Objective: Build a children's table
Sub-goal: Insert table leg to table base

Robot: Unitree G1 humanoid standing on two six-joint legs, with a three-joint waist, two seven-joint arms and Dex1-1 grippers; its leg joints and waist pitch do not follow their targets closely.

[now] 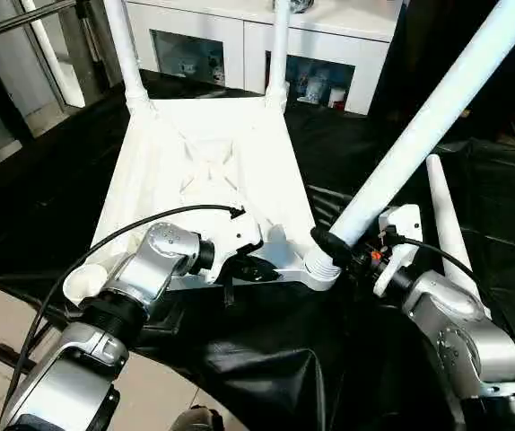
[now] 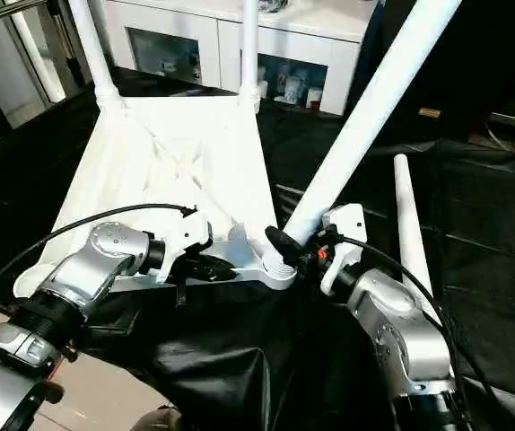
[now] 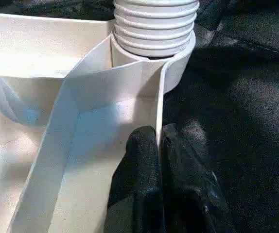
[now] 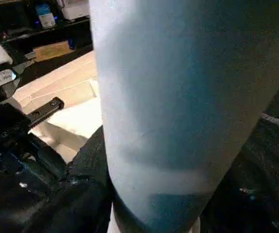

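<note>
White plastic makes up the tabletop, which lies upside down on the black-draped table with its ribbed underside facing up. Two legs stand upright in the two corner sockets on the side of the tabletop away from the pincers. The left pincer is pressed together on the thin edge wall of the tabletop, one black finger inside the wall and the other outside it, just short of the round corner socket ahead of its fingertips. In that socket sits the ribbed end of a third leg, which leans steeply up and away toward the right pincer's side. The right pincer is closed around this leaning leg just above its ribbed end, close beside the socket, so both pincers work at the same corner, the left one holding the rim and the right one holding the tube. A fourth leg lies loose on the black cloth beyond the right pincer, on the side away from the tabletop, touching neither pincer. The remaining near corner socket is open and sits beside the left forearm, on the outer side of the left pincer. A white cabinet stands behind the table, past the upright legs.
</note>
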